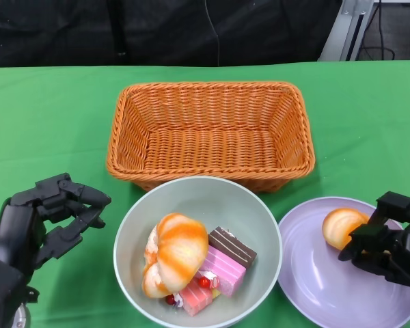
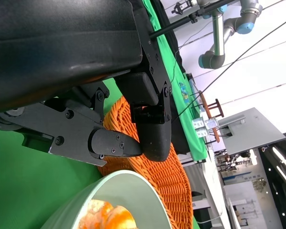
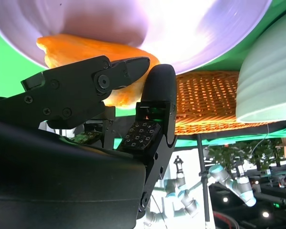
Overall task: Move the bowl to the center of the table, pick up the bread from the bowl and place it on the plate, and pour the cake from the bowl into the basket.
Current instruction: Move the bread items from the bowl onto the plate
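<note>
Right hand sitting over the lilac plate, fingers curled closed beside a small orange bread roll lying on the plate's far part; wrist view showing fingertips close to the roll but not gripping it, roll already resting on the plate surface. Left hand hovering over the green tablecloth just left of the bowl, fingers partly curled with tips together, holding nothing, not touching the bowl rim as far as visible. Pale green bowl sitting near table centre, directly in front of the basket and close beside the plate, rims nearly meeting. Bowl holding a larger orange-and-white bread bun on its left side, leaning over a chocolate-topped pink layered cake slice, plus another pink cake piece with red berries low in the bowl. Wicker basket standing behind the bowl, woven orange-brown, rectangular, interior showing only its own weave. Plate carrying just the one roll. Black backdrop and a metal stand leg showing beyond the table's far edge.
</note>
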You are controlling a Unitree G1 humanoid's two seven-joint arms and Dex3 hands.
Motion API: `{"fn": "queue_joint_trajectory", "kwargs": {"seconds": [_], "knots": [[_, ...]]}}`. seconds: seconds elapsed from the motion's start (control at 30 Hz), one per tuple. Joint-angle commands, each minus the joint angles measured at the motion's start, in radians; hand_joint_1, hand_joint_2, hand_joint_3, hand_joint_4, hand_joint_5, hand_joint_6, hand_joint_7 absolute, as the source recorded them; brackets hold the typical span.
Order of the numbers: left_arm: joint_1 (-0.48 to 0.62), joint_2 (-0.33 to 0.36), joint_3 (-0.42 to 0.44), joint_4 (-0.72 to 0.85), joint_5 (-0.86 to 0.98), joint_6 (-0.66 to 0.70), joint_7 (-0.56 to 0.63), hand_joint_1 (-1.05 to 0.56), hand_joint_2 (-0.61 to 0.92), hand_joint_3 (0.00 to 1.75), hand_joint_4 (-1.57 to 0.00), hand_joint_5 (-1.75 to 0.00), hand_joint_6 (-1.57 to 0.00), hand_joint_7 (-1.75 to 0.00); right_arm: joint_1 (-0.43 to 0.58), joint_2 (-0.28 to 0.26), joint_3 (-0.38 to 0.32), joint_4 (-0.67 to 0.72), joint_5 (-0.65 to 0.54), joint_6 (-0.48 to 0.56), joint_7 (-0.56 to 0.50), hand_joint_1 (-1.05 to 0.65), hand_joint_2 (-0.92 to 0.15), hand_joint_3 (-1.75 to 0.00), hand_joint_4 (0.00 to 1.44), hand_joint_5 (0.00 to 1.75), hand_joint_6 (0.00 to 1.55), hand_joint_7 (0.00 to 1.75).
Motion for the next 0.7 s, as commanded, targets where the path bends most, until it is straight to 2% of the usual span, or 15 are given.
{"fn": "queue_joint_trajectory", "kwargs": {"seconds": [0.03,0.1,0.2,0.27,0.33,0.5,0.7], "knots": [[0.010,0.008,0.004,-0.009,0.004,-0.002,0.012,-0.25,0.92,0.20,-0.90,-1.24,-1.01,-0.84,-0.010,-0.008,0.013,-0.001,0.013,-0.011,0.044,-0.13,-0.92,-0.03,0.91,1.11,1.01,0.53],[0.011,0.008,0.004,-0.011,0.011,-0.002,0.020,-0.26,0.92,0.20,-0.90,-1.25,-1.01,-0.85,-0.018,-0.015,0.022,0.002,0.011,-0.034,0.060,-0.12,-0.92,-0.02,0.96,0.91,1.11,0.31],[0.009,0.008,0.005,-0.006,0.003,-0.005,0.007,-0.26,0.92,0.20,-0.89,-1.27,-1.00,-0.87,-0.029,-0.029,0.032,0.009,0.022,-0.085,0.109,-0.16,-0.92,-0.03,0.97,0.65,1.10,0.12],[0.008,0.008,0.006,-0.002,0.006,-0.008,0.009,-0.26,0.92,0.20,-0.88,-1.28,-1.00,-0.88,-0.035,-0.031,0.034,0.016,0.023,-0.111,0.118,-0.20,-0.92,-0.01,0.99,0.51,1.08,0.05],[0.007,0.009,0.006,0.001,0.005,-0.008,0.007,-0.25,0.92,0.20,-0.89,-1.27,-1.00,-0.89,-0.039,-0.031,0.035,0.025,0.023,-0.124,0.122,-0.26,-0.92,0.00,1.04,0.30,1.03,0.01],[0.007,0.009,0.005,0.000,0.011,-0.010,0.012,-0.25,0.92,0.20,-0.89,-1.26,-0.99,-0.89,-0.044,-0.039,0.035,0.025,0.030,-0.137,0.171,-0.38,-0.90,0.00,1.03,0.12,0.91,0.00],[0.008,0.011,0.004,0.001,0.016,-0.014,0.013,-0.25,0.92,0.21,-0.89,-1.26,-0.99,-0.89,-0.038,-0.038,0.029,0.017,0.044,-0.130,0.214,-0.44,-0.90,0.00,1.03,0.07,0.89,0.00]]}}
